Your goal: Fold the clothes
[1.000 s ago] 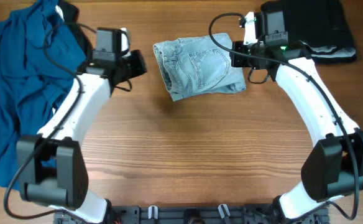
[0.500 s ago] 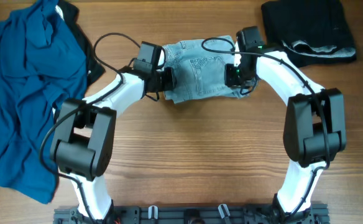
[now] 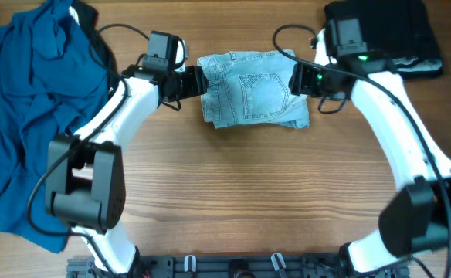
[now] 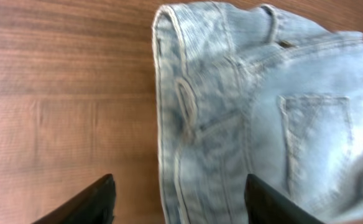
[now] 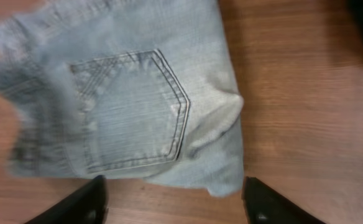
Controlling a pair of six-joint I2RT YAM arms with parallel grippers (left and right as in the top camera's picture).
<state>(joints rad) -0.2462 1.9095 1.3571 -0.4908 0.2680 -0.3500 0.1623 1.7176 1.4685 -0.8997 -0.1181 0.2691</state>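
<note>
- Wooden table, brown grain, seen from above; a blue garment lies heaped at its left edge and a black garment sits at the top right corner.
- My left arm rises from the near left base, with the forearm slanting up and inward. My left gripper points right, at the left edge of the denim shorts.
- My right arm arcs up from the near right base. My right gripper points left, at the shorts' right edge.
- Left fingers are spread wide with nothing between the pads. The wrist view shows the denim edge and bare wood in the gap below them.
- Right fingers are likewise spread and hold nothing. The folded bundle's lower edge lies in the gap. I cannot tell whether either gripper touches the cloth.
- Shorts lie folded at the top centre of the table, between my two grippers.
- Their long axis runs left to right across the table. The waistband is at the left end, with a belt loop on it.
- Fabric is pale, washed-out blue denim. A back pocket faces up, with double stitching showing.
- The lower right corner bulges in a soft crease, and the upper left edge is blurred in the right wrist view.
</note>
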